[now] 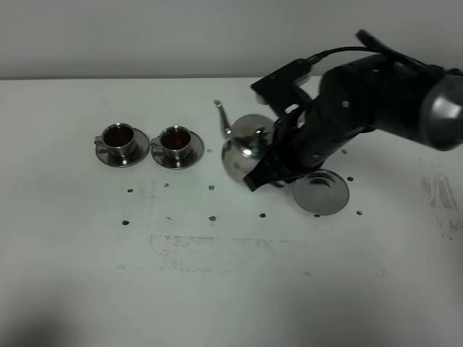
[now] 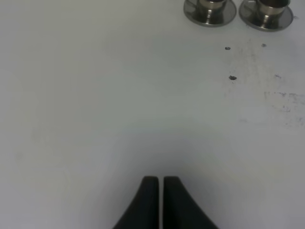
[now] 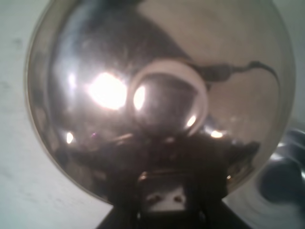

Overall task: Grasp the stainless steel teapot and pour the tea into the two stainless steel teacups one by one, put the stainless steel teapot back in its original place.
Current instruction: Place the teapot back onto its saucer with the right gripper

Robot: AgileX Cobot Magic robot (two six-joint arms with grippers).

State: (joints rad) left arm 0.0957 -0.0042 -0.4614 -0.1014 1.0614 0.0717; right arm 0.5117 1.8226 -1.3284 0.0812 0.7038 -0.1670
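I see right gripper (image 1: 269, 168) clamped on teapot (image 1: 244, 148) handle, pot near desk's far edge, spout toward cups. Empty wide saucer (image 1: 321, 191) just beside pot, toward right edge. Two cups (image 1: 118, 138) (image 1: 175, 142) on small saucers toward far left, both holding reddish-brown tea (image 1: 118, 134). Left gripper (image 2: 157, 180) over bare desk (image 2: 95, 95), fingers pressed together, holding nothing.
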